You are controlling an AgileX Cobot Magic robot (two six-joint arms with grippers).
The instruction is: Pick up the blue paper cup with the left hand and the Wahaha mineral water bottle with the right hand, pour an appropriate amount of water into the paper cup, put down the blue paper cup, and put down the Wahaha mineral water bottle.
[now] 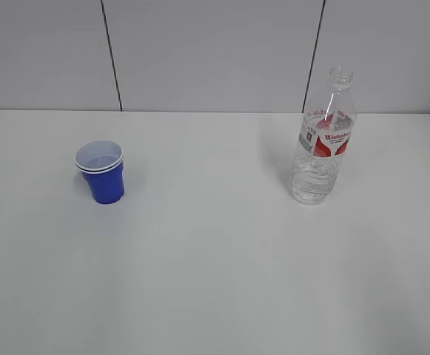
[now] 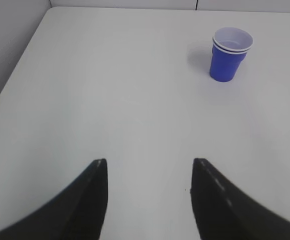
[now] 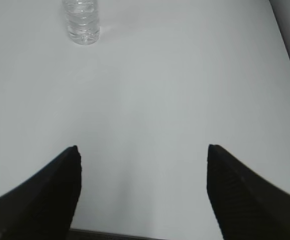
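Note:
The blue paper cup (image 1: 103,172) stands upright on the left of the white table; it also shows in the left wrist view (image 2: 229,54), far ahead and to the right of my left gripper (image 2: 148,162), which is open and empty. The Wahaha mineral water bottle (image 1: 323,139) stands upright on the right, capless, with water in its lower part. Only its base (image 3: 82,21) shows in the right wrist view, far ahead and left of my right gripper (image 3: 143,148), which is open and empty. Neither arm shows in the exterior view.
The white table (image 1: 215,281) runs back to a grey panelled wall (image 1: 215,52). The table's left edge (image 2: 15,82) shows in the left wrist view, its right edge (image 3: 287,47) and near edge (image 3: 135,233) in the right wrist view.

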